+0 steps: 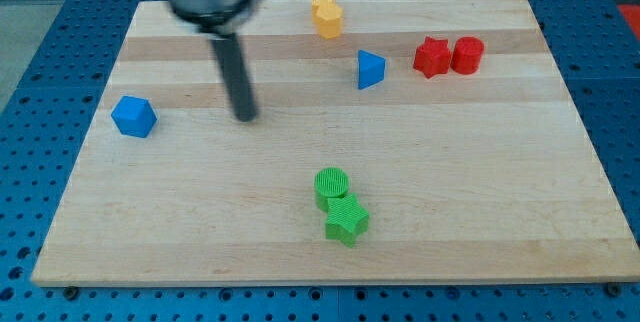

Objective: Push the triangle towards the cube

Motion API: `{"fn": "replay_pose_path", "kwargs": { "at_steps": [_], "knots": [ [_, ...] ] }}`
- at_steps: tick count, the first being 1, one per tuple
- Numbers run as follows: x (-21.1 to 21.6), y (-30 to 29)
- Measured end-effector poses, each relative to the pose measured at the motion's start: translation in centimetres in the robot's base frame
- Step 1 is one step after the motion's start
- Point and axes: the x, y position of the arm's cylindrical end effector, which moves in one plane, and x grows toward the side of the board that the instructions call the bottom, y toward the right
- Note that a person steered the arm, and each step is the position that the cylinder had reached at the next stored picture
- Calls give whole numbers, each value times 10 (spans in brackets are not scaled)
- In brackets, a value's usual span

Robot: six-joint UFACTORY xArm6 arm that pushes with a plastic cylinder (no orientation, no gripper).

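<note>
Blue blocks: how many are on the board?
2: the blue cube near the view's left edge, and the blue triangle right of centre near the top. None seems hidden.

bright even light, soft blur

The bench (480,182) is a pale wooden board with a lengthwise grain, lying on a blue perforated base (40,82). Eight small blocks lie directly on it. Near the view's left edge sits a blue cube (133,116). At the view's top, near the middle, lie two yellow blocks, a heart and a hexagon. Below and to their right lies a blue triangle (370,69). Further right, a red star (431,57) and a red cylinder (467,54) lie side by side, touching. Toward the view's bottom centre, a green cylinder (332,186) touches a green star (347,221) just beneath it.
</note>
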Motion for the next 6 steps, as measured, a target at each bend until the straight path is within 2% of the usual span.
{"fn": "replay_pose_path", "kwargs": {
  "at_steps": [1, 3, 4, 6],
  "knots": [
    [-9, 89],
    [-57, 175],
    [-66, 174],
    [-67, 131]
  ]
}}
